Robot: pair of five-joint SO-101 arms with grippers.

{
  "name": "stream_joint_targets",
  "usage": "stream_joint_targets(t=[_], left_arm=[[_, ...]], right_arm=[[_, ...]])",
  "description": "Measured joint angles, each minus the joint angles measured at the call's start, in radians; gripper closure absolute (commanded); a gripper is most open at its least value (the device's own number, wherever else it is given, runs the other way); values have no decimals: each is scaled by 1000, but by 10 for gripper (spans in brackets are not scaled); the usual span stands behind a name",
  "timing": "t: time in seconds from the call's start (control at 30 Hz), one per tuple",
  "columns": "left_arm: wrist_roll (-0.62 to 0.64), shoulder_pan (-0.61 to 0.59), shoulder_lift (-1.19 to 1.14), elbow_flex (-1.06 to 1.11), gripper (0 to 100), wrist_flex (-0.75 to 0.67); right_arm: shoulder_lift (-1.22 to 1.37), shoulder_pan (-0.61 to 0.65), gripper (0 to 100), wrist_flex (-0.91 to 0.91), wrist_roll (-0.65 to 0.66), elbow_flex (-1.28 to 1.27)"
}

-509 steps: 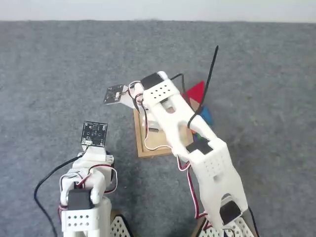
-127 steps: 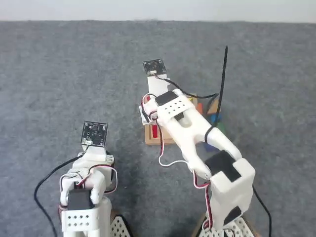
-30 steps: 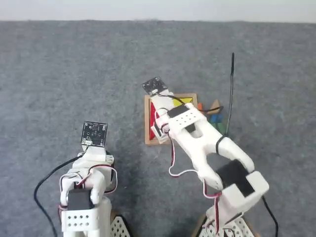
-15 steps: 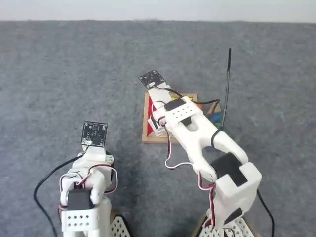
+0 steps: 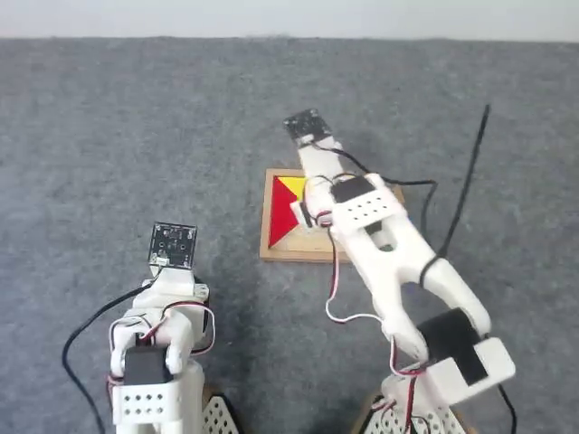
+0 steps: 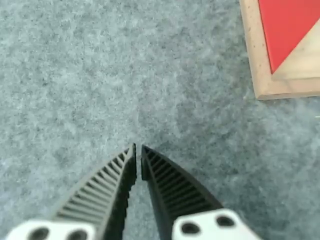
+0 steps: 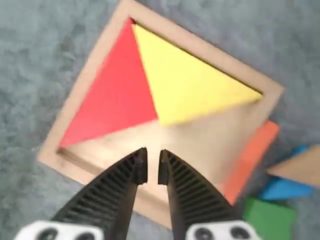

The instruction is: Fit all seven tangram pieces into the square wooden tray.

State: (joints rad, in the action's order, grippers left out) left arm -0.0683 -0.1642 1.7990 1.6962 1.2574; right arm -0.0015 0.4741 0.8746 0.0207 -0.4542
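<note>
A red triangle [image 7: 117, 100] and a yellow triangle [image 7: 185, 85] lie edge to edge in the square wooden tray [image 5: 298, 254], with the right gripper [image 7: 149, 167] hanging over its bare floor, fingers nearly together on nothing. Its wrist view brings out an orange piece [image 7: 250, 155], a blue piece [image 7: 285, 188] and a green piece [image 7: 267, 218] just outside the tray, which the arm covers from above. The left gripper [image 6: 137, 152], likewise closed and empty, sits over carpet [image 6: 75, 60] off the tray's corner.

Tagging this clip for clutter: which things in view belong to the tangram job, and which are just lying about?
Job:
wooden tray; red triangle and yellow triangle inside it; orange piece, blue piece, green piece and tan piece beside it; right gripper above the tray.

Lying about:
left gripper, over bare grey carpet.
</note>
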Motion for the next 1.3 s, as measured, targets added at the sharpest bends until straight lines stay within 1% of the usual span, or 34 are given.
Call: stream_joint_targets(t=[0.1,0.2,0.33,0.77,0.9,1.1,1.17,1.3], left_arm=[[0,0,0,0,979,0],[0,0,0,0,979,0],[0,0,0,0,979,0],[0,0,0,0,979,0],[0,0,0,0,979,0],[0,0,0,0,979,0],[0,0,0,0,979,0],[0,0,0,0,979,0]], right_arm=[[-5,-17,940,8,2,-57],[-5,3,940,8,40,-121],[-5,28,940,5,57,-170],[-40,32,940,0,115,-229],[-118,37,937,26,117,-264],[-324,37,936,83,110,-267],[-374,-3,936,86,104,-270],[-387,-133,936,69,104,-272]])
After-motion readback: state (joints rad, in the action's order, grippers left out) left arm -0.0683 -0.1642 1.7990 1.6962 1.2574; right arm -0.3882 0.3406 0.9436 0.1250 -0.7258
